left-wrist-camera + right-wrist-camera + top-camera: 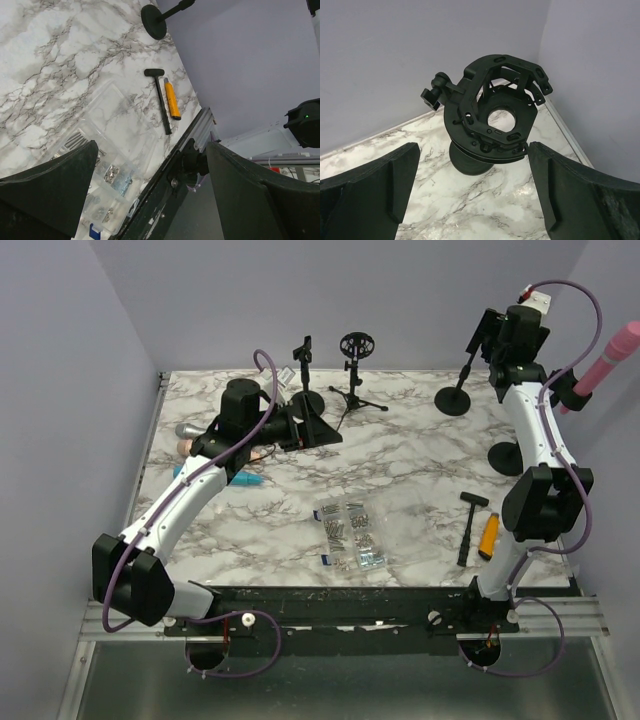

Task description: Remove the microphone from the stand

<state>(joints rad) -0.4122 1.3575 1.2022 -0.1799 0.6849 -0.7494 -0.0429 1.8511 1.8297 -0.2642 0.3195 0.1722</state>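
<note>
Pink microphone (pixel 612 348) in its clip, nothing gripped yet

The microphone sits tilted, far beyond and right of the hammer (pixel 468 528), its lower end seemingly clipped to a stand (pixel 508 456) partly hidden by the right arm (pixel 540 435). The right end effector (pixel 472 200), beyond the hammer, gapes wide and empty at a vacant shock mount (pixel 495 117); the left end effector (pixel 150 190), beyond and left of the hammer, is equally spread and empty. The microphone looks rigid, smooth and fairly light: probably best gripped on the barrel just above the clip, not the head
</note>
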